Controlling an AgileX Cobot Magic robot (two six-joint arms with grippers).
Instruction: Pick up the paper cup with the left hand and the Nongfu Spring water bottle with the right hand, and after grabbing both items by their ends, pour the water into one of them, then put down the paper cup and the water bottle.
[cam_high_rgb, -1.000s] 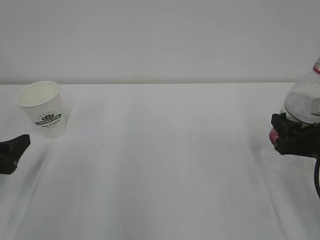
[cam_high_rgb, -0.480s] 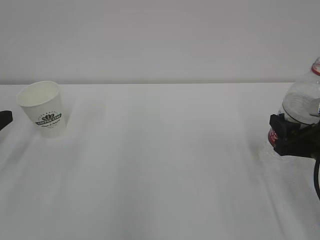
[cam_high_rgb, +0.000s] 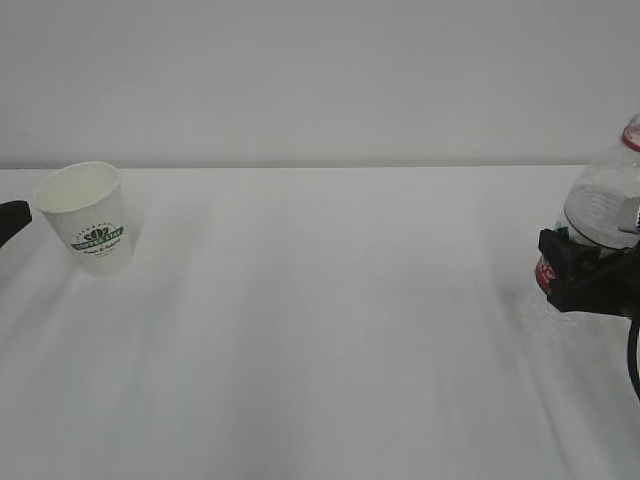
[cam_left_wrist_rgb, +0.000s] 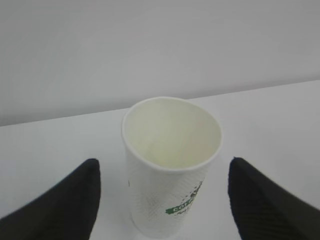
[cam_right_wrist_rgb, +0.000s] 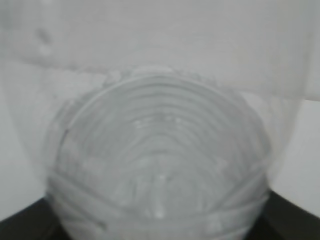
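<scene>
from the side, one paper cup stands at the far left of the white surface. one water bottle stands at the far right, pinched by the right hand.

left wrist: the cup looks empty, between the left hand, fingers spread, not touching.

right wrist: the clear ribbed bottle fills the picture.

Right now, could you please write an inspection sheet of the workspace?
Surface: white table, bare in the middle.
Job's things: paper cup upright at left; water bottle at right edge.
Clutter: nothing seen.
Grippers: left gripper open, fingers either side of the cup, apart from it; right gripper closed on the bottle.
Cables: one black cable at right edge.
Surroundings: plain pale wall.
</scene>
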